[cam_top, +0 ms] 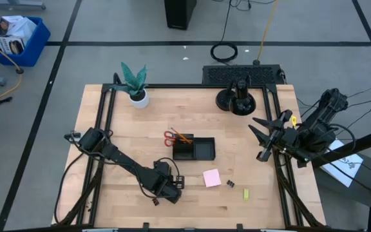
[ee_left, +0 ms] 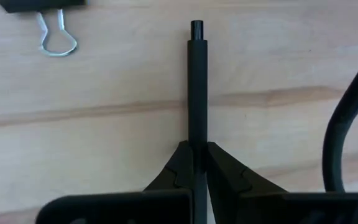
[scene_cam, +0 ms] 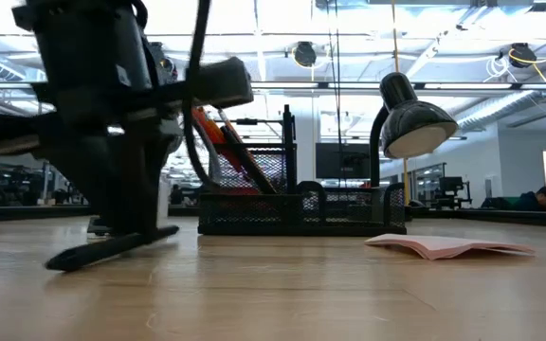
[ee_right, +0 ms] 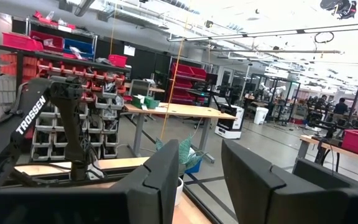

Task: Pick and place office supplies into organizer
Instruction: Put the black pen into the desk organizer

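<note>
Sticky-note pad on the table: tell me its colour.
Pink; the sticky-note pad shows best in the high view.

- left end effector (ee_left: 197,163) is pinched tight on a black pen (ee_left: 197,93), fingers (ee_left: 176,171) pressing it from both sides
- pen is held tilted over the wooden surface (ee_left: 104,143), pointing straight out from the fingers
- black binder clip (ee_left: 45,15) with silver wire handles sits well apart, near a corner
- dark cable (ee_left: 344,124) curves along one edge
</note>
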Tool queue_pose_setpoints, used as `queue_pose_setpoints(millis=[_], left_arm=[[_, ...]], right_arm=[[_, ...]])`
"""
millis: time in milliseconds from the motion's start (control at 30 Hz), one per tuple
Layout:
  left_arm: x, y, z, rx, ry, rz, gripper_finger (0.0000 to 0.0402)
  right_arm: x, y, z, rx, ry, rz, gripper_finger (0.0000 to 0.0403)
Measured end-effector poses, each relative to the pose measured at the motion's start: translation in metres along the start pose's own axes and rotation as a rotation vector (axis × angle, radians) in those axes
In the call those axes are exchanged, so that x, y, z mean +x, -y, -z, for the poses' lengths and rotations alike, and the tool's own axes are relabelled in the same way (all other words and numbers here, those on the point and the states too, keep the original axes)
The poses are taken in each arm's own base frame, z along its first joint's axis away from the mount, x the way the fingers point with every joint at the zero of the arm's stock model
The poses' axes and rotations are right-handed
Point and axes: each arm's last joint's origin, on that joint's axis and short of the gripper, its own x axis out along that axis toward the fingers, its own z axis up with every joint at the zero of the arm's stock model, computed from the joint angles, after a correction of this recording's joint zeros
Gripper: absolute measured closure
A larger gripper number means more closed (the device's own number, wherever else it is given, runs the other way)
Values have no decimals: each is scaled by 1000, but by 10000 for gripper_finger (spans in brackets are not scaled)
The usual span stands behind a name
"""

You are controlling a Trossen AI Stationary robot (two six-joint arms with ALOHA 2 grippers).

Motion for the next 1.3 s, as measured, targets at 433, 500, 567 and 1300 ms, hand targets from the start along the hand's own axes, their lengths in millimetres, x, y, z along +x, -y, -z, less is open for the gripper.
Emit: queue_pose_setpoints(millis=[433,500,567,1300], left_arm=[[-22,15,3,25,13,41,389],[-27,17,4,32,16,48,389],[-34,19,6,39,16,55,389],[-109,52,17,181,161,292,389]], right_arm=[[0,0,0,0,-1,1,287],[0,0,0,0,-1,1,287],[0,0,0,0,-1,1,287],[0,0,0,0,0,0,287]])
